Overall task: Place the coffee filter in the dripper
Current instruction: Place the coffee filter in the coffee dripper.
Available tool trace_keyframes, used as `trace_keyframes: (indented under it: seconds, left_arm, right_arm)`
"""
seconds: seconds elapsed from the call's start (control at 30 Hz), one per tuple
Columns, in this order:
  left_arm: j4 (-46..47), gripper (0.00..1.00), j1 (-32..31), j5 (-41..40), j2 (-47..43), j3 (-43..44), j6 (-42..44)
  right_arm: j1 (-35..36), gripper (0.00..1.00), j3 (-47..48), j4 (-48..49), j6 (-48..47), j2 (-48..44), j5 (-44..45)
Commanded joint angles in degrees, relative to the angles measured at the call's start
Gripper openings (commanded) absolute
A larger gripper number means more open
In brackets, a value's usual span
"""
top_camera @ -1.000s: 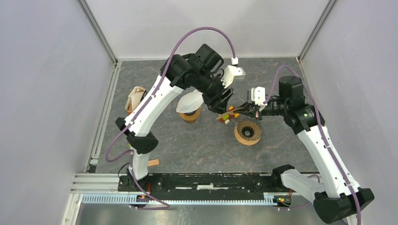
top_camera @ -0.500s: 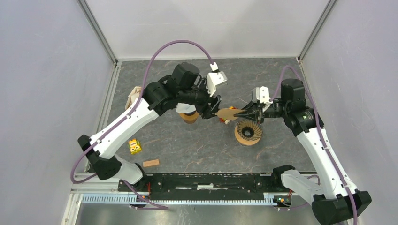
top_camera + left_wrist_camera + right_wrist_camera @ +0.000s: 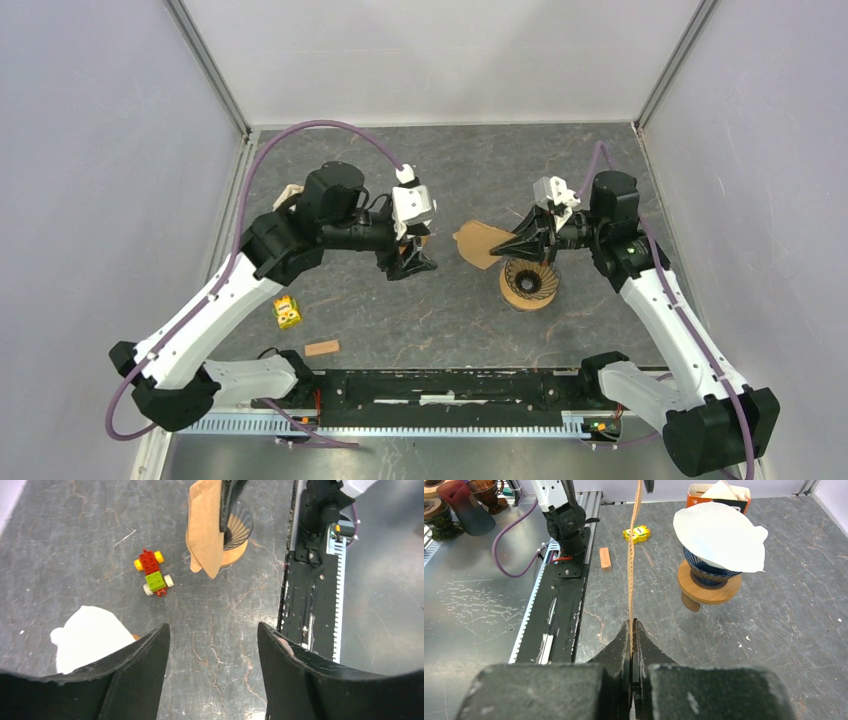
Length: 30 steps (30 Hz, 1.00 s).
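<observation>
**A:** Where was the coffee filter (image 3: 480, 243) at that moment?

**B:** It was pinched by one edge in the right end effector (image 3: 522, 243), whose jaws were closed tight on the paper. The filter hung flat and unopened in the air just beside the dripper (image 3: 529, 283), on the side toward the left arm and not over its mouth.

**A:** And the left end effector (image 3: 212, 635)?

**B:** It was spread wide and carrying nothing, close to the other dripper (image 3: 709, 575), which wore a white filter (image 3: 719, 535).

**A:** What did doing the step well call for?

**B:** By my judgement, the paper needed centring above the ribbed cone, lowering slowly with its narrow end first, and letting go only once it was seated. A flat filter could lodge crosswise or tip out, so the free end effector might have spread it.
</observation>
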Motion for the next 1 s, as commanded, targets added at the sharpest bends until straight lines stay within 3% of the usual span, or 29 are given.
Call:
trace_keyframes:
  seconds: [0.0,0.33,0.97]
  left_arm:
    - [5.38,0.68,0.36,6.49,2.06,-1.12,4.8]
    - [5.3,0.55,0.34,8.49,4.99,0.13,12.77]
    - [7.25,0.25,0.42,11.19,8.14,3.04,10.21]
  right_arm:
    - [-0.19,0.0,-1.9,9.21,7.12,-0.57,-3.24]
    - [-0.09,0.0,-5.06,12.95,8.47,-0.43,-4.31]
    - [-0.13,0.0,-7.27,17.09,10.67,-1.12,-5.28]
